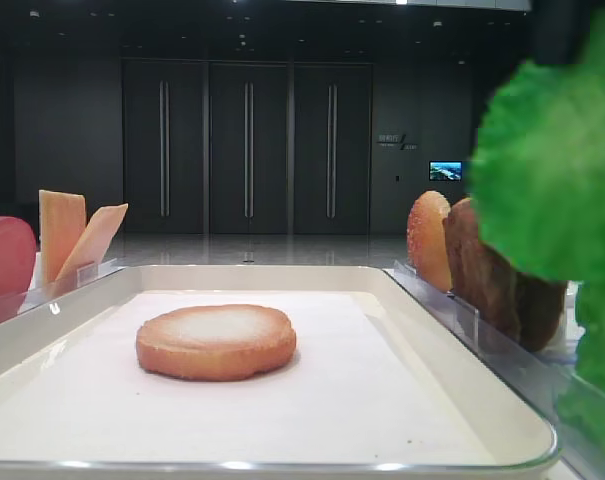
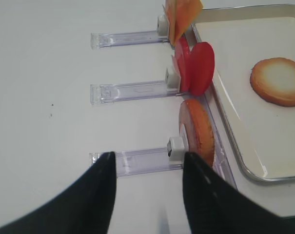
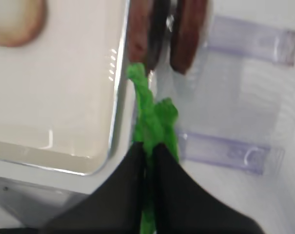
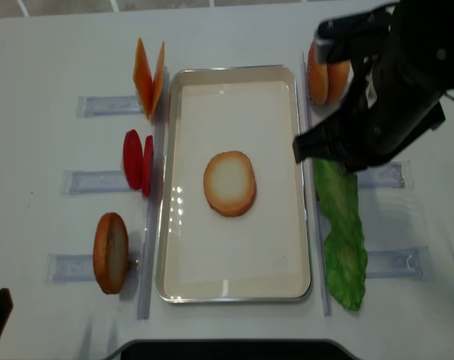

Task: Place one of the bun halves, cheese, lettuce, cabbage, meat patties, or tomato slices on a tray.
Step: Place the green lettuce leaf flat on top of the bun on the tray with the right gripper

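One bun half on the tray, lettuce now in the grip.
On the left the cheese (image 4: 149,77), tomato slices (image 4: 137,161) and a second bun half (image 4: 110,252) stand untouched beside the released left gripper (image 2: 148,168). In the middle, a bun half (image 4: 229,183) already lies on the tray (image 4: 234,285). On the right, the right gripper (image 3: 146,151) is clenched on the lettuce (image 4: 341,229), which is outside the tray rim and must yet be carried over.

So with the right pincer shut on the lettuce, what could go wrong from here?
The right pincer pinches only the edge of the floppy lettuce, so the leaf may slip out or tear. Hanging beside the tray rim, it could drag across it, or brush the patties standing close by.
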